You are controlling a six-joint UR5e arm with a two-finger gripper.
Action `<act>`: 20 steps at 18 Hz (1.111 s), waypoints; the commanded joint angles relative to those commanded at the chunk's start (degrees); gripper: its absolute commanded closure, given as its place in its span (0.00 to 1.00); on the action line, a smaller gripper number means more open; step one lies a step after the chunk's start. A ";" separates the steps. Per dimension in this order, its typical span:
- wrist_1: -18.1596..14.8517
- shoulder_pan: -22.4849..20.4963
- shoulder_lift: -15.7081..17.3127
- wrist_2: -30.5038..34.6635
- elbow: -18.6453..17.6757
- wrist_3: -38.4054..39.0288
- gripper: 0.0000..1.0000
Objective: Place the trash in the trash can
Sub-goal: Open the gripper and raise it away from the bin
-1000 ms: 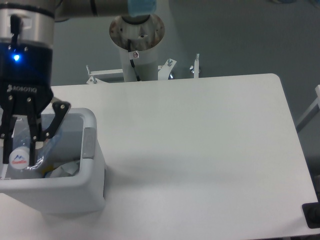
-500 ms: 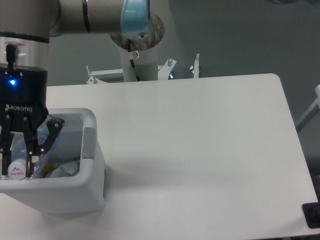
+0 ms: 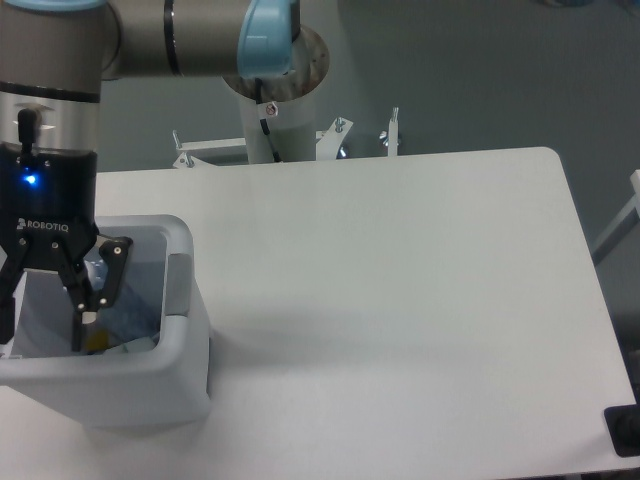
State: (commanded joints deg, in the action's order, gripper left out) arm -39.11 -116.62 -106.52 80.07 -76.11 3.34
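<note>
Since a second ago the bottle has dropped from the gripper (image 3: pixel 40 325), now spread empty inside the trash can (image 3: pixel 175 370) at nine o'clock; trash there is mostly hidden, wrapper (image 3: pixel 128 343) barely visible.

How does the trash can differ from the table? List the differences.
The trash can is a hollow box with a thick rim and grey tab; the table is a flat slab. The trash can is far smaller than the table and stands on it. Both are white with rounded corners.
</note>
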 joint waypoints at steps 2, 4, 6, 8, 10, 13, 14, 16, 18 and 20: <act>0.00 -1.84 0.00 0.00 0.44 -0.17 0.00; 0.00 -3.95 0.00 0.09 0.61 -0.44 0.00; 0.09 -5.97 0.00 0.18 0.97 -1.67 0.00; 0.00 -8.26 0.00 0.18 1.49 -1.84 0.00; 0.00 -10.19 0.00 0.35 1.49 -2.72 0.00; -0.35 -13.79 0.17 0.53 0.53 -9.91 0.00; -0.53 -15.55 0.26 0.44 0.44 -11.85 0.00; -0.79 -17.84 0.26 0.53 0.09 -16.76 0.00; -1.57 -20.03 0.70 0.53 -1.05 -23.61 0.00; -4.64 -21.80 2.10 0.61 -1.58 -28.02 0.00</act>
State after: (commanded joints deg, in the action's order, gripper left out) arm -43.75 -138.42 -104.42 80.68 -77.69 -24.68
